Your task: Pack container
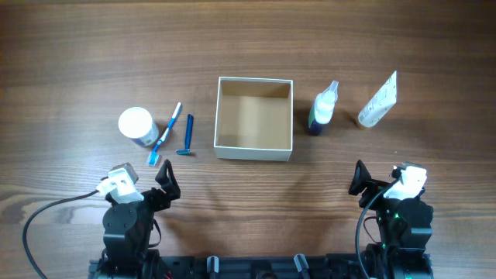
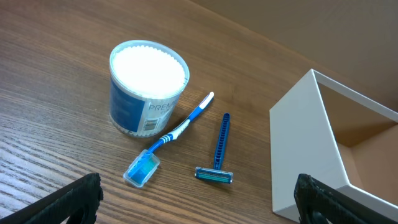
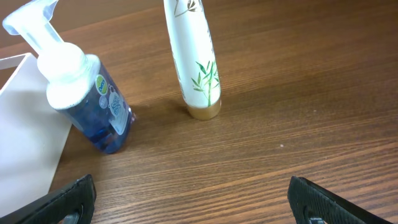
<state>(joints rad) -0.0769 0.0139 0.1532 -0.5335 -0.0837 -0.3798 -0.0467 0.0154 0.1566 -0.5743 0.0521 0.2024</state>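
Box point(image 1: 253, 152) sits empty at frame centre, left pincer point(image 2: 198, 198) and right pincer point(image 3: 191, 186) both spread and holding nothing; I'd start left on the razor point(image 2: 219, 140), which lies flat on the surface point(image 1: 77, 46), so come in low and pinch across it.

left wrist view chops the container point(image 2: 305, 149) off at the right edge, the right wrist view loses the top of the tube point(image 3: 196, 68) and catches only a white sliver of that container, and the jar point(image 2: 130, 109) label just reads "PREM" before curving away.
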